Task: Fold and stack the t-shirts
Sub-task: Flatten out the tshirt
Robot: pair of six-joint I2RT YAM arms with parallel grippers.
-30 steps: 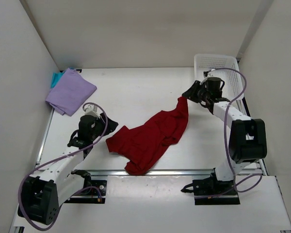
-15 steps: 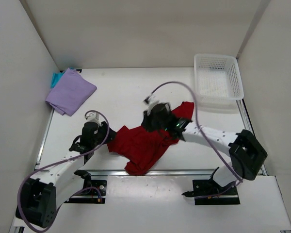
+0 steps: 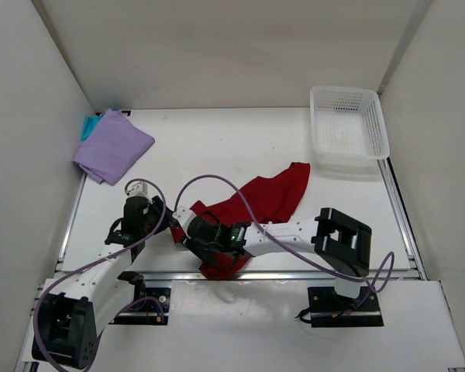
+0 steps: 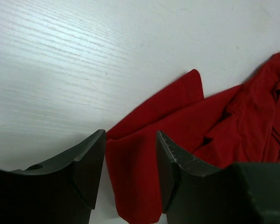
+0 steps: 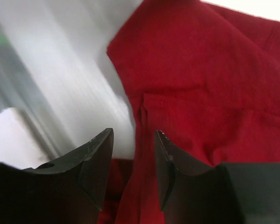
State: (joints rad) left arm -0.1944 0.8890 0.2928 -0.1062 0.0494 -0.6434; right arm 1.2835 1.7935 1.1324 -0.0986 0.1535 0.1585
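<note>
A crumpled red t-shirt (image 3: 260, 203) lay near the table's (image 3: 217, 147) front edge, the lavender t-shirt (image 3: 112, 145) folded over a teal one (image 3: 87, 125) at the far left corner. The left gripper (image 4: 129, 163) and right gripper (image 5: 133, 161) hovered over the red cloth, fingers parted, apparently grasping nothing.

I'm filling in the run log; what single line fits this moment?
red t-shirt: crumpled, unfolded | left gripper: open over its edge | right gripper: open above it | lavender t-shirt: folded on teal one
</note>
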